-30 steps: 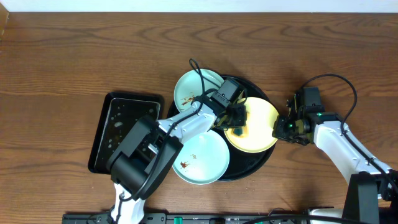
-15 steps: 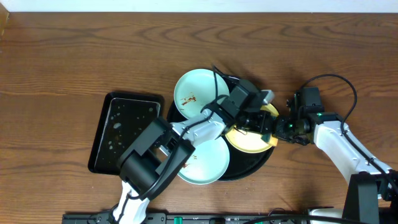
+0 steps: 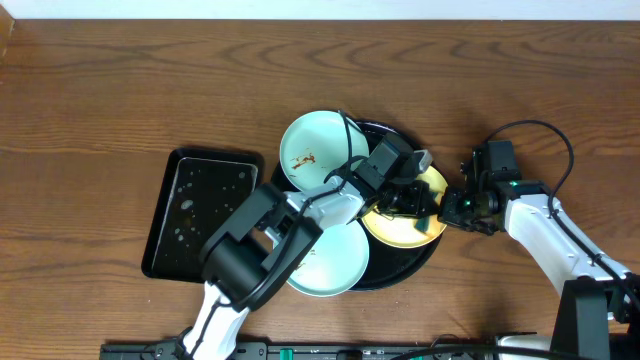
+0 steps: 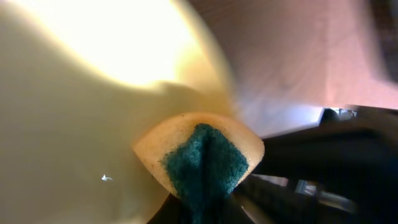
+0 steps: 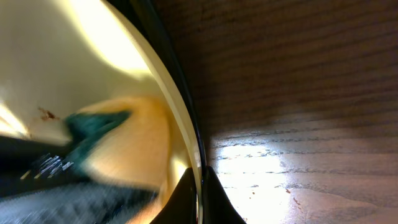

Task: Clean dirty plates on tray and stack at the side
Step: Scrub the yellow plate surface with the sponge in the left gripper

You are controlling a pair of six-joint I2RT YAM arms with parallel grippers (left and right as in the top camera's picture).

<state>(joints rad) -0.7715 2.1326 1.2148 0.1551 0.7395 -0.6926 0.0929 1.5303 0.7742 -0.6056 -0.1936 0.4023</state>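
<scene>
While right claw (image 3: 447,209) pinches the yellow plate (image 3: 396,232), left claw (image 3: 409,203) — gripping sponge (image 4: 203,159) — presses it.

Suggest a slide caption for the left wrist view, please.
Left gripper presses a folded yellow-and-green sponge against the pale yellow plate.

The surface (image 3: 120,90) under my arms is brown wood with dark lines running along it. Two things sit right on it. One is the round black tray (image 3: 405,268) in the middle, shiny, with a raised edge. The other is a black tray with four corners (image 3: 200,215), just beside it on my left, with little pale spots on it. The far blue-green plate (image 3: 305,150) and the near blue-green plate (image 3: 330,262) stick out past the round tray's edge, over the wood. I cannot tell if they touch it.
</scene>
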